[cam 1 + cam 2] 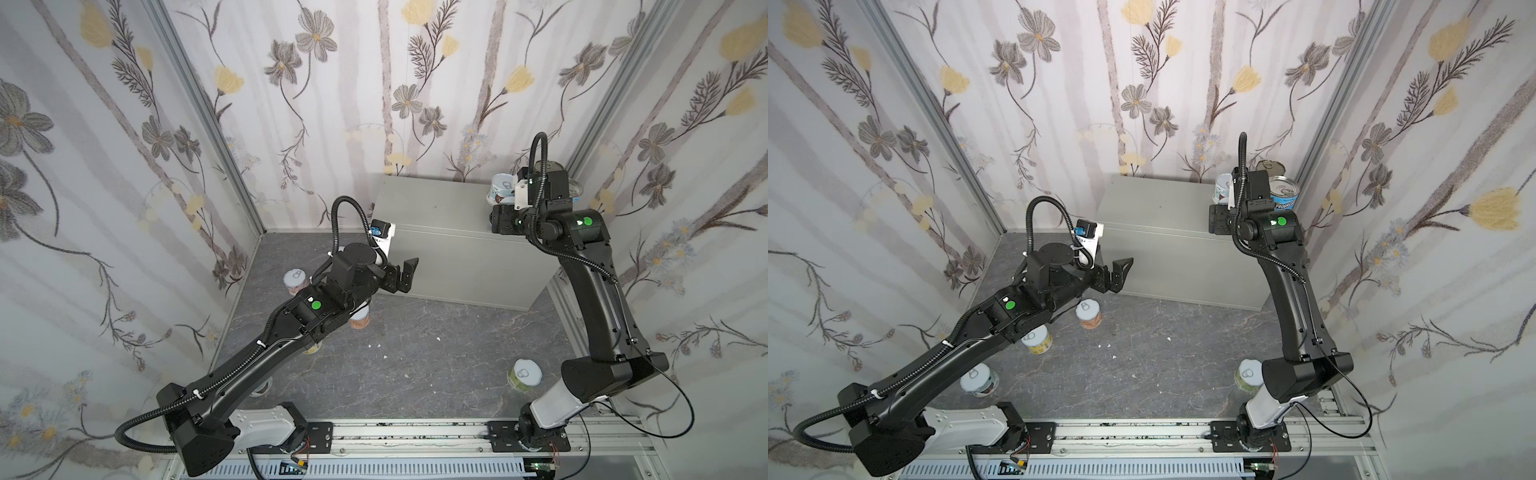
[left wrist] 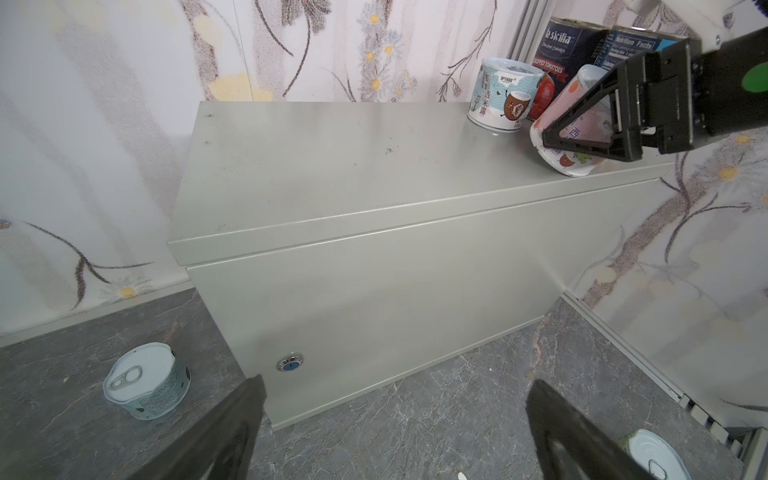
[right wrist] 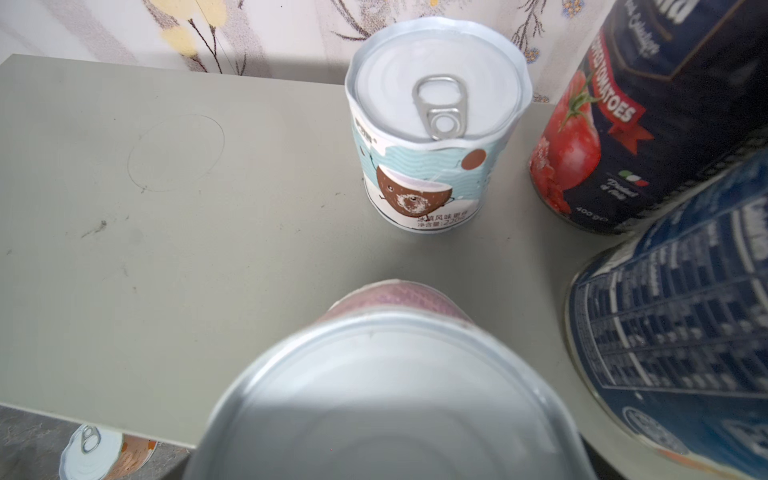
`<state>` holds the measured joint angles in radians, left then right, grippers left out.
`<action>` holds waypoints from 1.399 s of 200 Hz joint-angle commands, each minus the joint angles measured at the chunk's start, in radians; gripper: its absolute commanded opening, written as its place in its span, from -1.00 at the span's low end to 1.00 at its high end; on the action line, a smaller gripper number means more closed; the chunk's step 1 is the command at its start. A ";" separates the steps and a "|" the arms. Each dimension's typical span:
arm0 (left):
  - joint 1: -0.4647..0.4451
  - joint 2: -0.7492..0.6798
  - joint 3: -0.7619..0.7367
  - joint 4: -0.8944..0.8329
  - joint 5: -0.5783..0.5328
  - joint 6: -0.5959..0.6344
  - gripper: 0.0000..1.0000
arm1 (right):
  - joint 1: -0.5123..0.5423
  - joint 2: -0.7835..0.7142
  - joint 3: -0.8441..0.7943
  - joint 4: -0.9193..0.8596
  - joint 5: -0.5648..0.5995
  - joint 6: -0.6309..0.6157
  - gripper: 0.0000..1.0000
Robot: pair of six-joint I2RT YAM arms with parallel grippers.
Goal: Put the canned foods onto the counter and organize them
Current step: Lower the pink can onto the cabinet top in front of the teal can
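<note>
Here, pink can (image 2: 575, 93), inside right end effector (image 2: 565, 133)

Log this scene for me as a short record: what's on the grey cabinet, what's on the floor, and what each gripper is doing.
cabinet top: teal can, tomato can and blue soup can, upright at its right end
pink can: tilted near the cabinet's front edge, in the right gripper
right gripper: closed around the pink can
left gripper: open, empty, in front of the cabinet
floor: six cans in view, a green can by the right arm's base, five others around the left arm
</note>
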<state>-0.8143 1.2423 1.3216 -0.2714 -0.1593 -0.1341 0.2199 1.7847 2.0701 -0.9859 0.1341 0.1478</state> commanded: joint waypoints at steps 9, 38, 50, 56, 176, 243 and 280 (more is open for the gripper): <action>0.007 0.009 -0.007 0.048 0.016 0.004 1.00 | -0.008 0.034 0.014 0.048 -0.010 -0.015 0.65; 0.011 0.013 -0.009 0.052 0.020 0.006 1.00 | -0.013 0.062 0.038 0.047 -0.008 -0.017 0.72; 0.013 0.013 -0.011 0.052 0.021 0.006 1.00 | -0.014 0.072 0.049 0.046 -0.008 -0.018 0.72; 0.015 0.012 -0.012 0.052 0.021 0.006 1.00 | -0.014 0.076 0.053 0.045 -0.008 -0.017 0.72; 0.027 0.013 -0.046 0.067 0.029 0.006 1.00 | -0.029 0.137 0.091 0.076 0.025 -0.015 0.47; 0.033 0.044 -0.049 0.077 0.033 0.004 1.00 | -0.047 0.163 0.110 0.085 0.012 -0.012 0.50; 0.035 0.047 -0.054 0.079 0.035 0.004 1.00 | -0.048 0.173 0.125 0.083 -0.007 -0.010 0.55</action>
<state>-0.7826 1.2873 1.2724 -0.2287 -0.1276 -0.1314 0.1722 1.9453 2.1857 -0.9226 0.1436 0.1406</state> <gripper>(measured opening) 0.997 0.767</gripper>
